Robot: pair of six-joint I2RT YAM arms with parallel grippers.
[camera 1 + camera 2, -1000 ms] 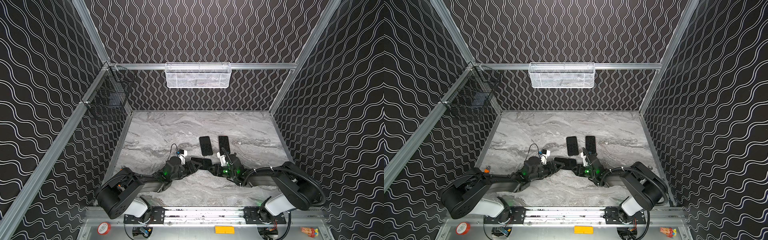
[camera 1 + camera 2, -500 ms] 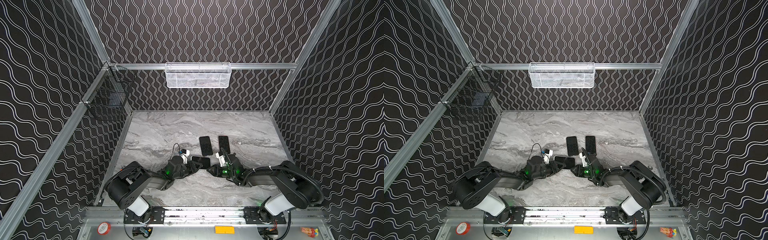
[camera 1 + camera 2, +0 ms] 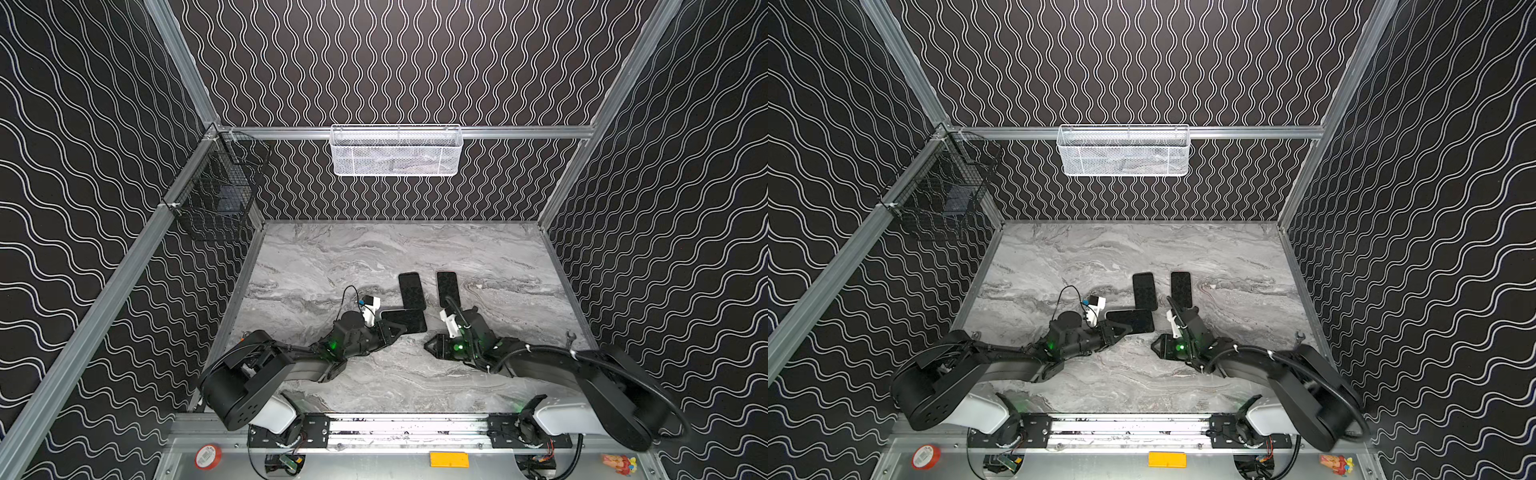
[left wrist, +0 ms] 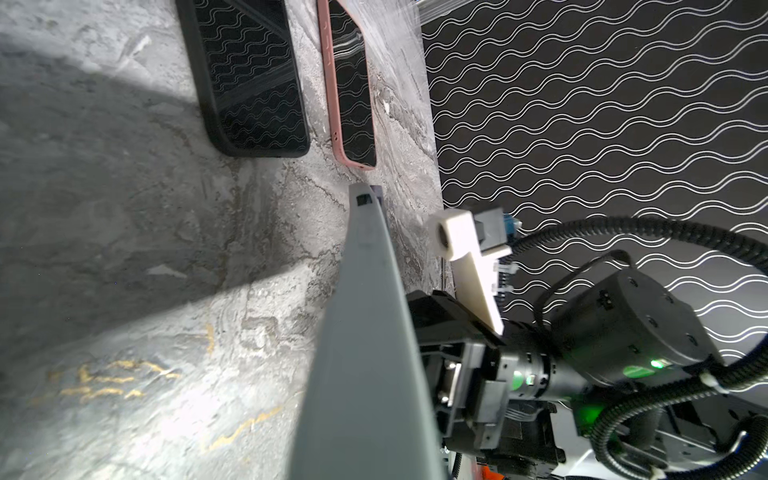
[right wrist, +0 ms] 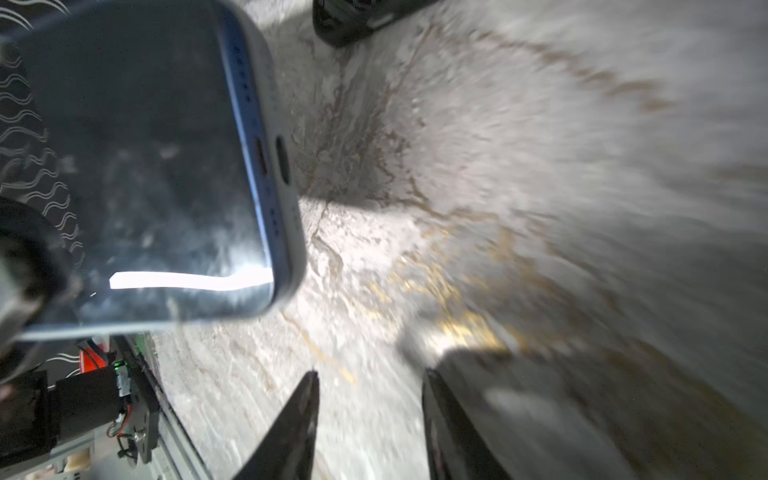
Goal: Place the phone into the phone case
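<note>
Blue phone [image 5: 145,166] rim shows only in right wrist view; left pincer [image 4: 372,193] seemingly nips it, right pincer [image 5: 370,374] gapes.

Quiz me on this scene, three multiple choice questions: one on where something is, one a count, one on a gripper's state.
1. The white basket hangs: A on the back rail; B on the left wall; C on the table.
2. Phones in a top view: A two; B three; C five.
3. The right gripper is: A open and empty; B shut on a phone; C shut on the basket.
Key: A, it hooks over the back rail; B, held phone in the left gripper, middle phone, right phone; A, its fingers stand apart with nothing between.
</note>
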